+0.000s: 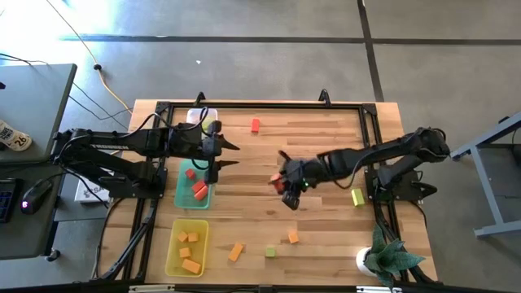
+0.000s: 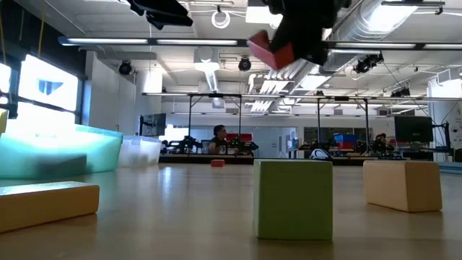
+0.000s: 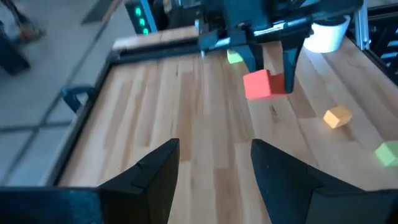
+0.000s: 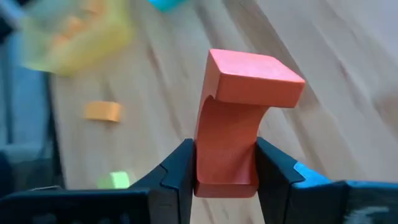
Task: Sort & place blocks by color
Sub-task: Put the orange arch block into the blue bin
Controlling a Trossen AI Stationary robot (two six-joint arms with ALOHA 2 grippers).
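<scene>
My right gripper [image 1: 285, 187] hangs over the middle of the table, shut on a red block [image 1: 278, 182]. That block shows high up in the low view [image 2: 271, 49]. My left gripper [image 1: 234, 155] stands open and holds nothing, raised by the far end of the green tray [image 1: 181, 195], which holds red blocks. Orange blocks lie in the yellow tray [image 1: 172, 259], and a yellow-green one lies in the clear tray [image 1: 195, 116]. Loose on the wood lie a red block [image 1: 255, 124], two orange ones [image 1: 236, 252] [image 1: 293, 237] and two yellow-green ones [image 1: 270, 252] [image 1: 357, 196]. My right gripper pinches the red block's narrower lower part [image 4: 227, 171] between its two fingers [image 4: 180, 168]. The wider top end [image 4: 255, 78] sticks out past the fingertips. The fingers slant downward from the table's right side. The block is lifted clear of the table.
A potted plant [image 1: 389, 259] stands at the near right corner. A black frame [image 1: 269, 104] runs round the tabletop. Bare wood lies between the trays and my right gripper.
</scene>
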